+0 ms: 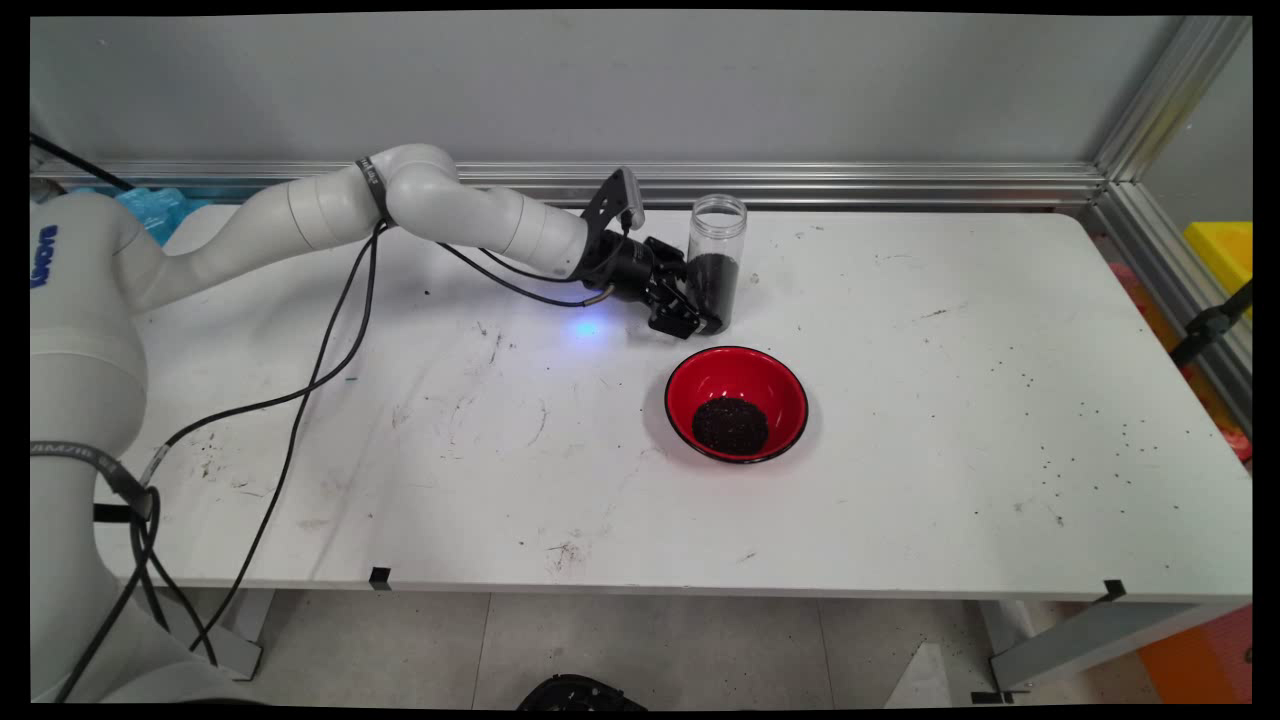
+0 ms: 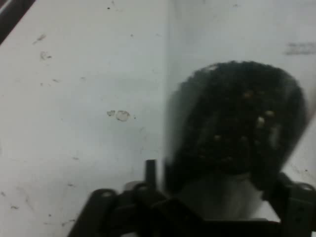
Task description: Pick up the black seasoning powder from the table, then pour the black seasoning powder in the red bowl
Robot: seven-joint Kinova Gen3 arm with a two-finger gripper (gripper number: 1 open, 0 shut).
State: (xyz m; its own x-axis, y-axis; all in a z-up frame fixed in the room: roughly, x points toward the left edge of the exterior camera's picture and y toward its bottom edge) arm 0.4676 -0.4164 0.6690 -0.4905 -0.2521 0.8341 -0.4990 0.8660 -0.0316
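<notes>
The gripper (image 1: pixel 697 312) is closed around the lower part of a clear plastic jar (image 1: pixel 717 258), one finger on each side; the hand view confirms this, with the jar (image 2: pixel 232 128) filling the space between the black fingers (image 2: pixel 291 205). The jar stands upright on the white table (image 1: pixel 950 420), has no lid, and is roughly half full of dark granules (image 1: pixel 714 275). It sits toward the table's far edge, slightly right of centre.

Just in front of the jar, apart from it, is a red bowl (image 1: pixel 737 402) with a black rim. A small heap of the same dark granules lies in its bottom (toward the near side).

The table surface is scuffed and smudged, most heavily on the left and centre. Loose dark specks (image 1: pixel 1060 470) are scattered over the right portion. Black tape marks (image 1: pixel 380 577) sit on the near edge.

Behind the table is a plain grey wall (image 1: pixel 600 90), bordered at its base by an aluminium rail (image 1: pixel 850 183), which meets a slanted aluminium post (image 1: pixel 1160 100) at the right. A yellow bin (image 1: pixel 1222 250) shows beyond the post. The floor below is pale tile (image 1: pixel 700 640).
</notes>
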